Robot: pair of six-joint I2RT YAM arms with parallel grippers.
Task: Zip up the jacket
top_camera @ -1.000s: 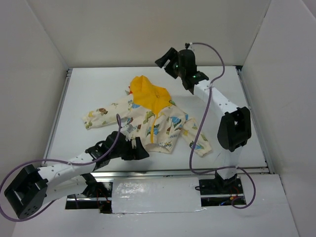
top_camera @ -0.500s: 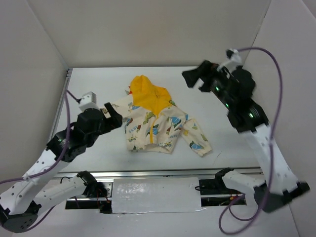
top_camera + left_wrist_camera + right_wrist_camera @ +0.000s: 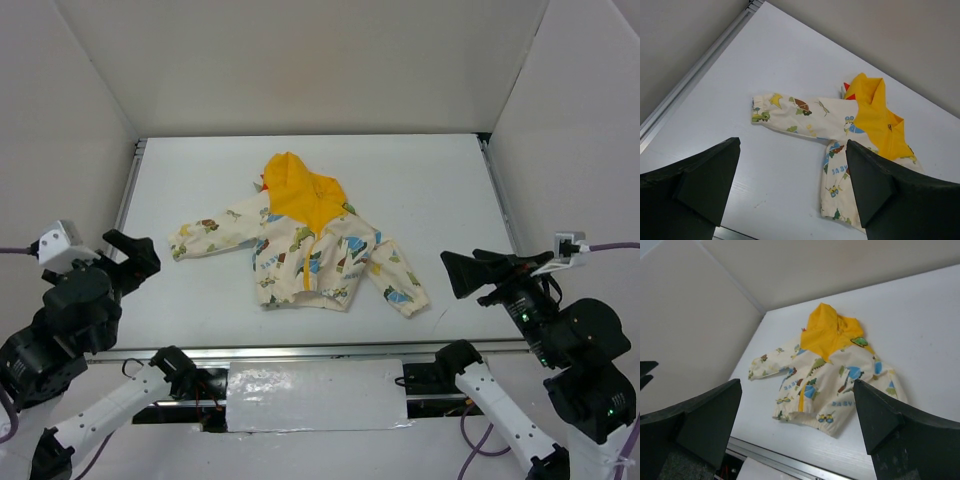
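1. White-walled enclosure, white table (image 3: pixel 420 190).
2. The jacket (image 3: pixel 310 245) lies flat at centre frame, its front looking zipped to the hood; task likely complete.
3. Left gripper (image 3: pixel 135 255) and right gripper (image 3: pixel 462 277), lower corners, gape wide, empty.

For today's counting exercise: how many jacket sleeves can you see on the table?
2. The left-side sleeve lies stretched out flat, pointing leftward; the right-side sleeve angles down toward the near edge. Both show in full, so none seems hidden.

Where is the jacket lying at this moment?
In the top external view, the jacket lies flat near the middle of the table, with its hood pointing toward the far edge.
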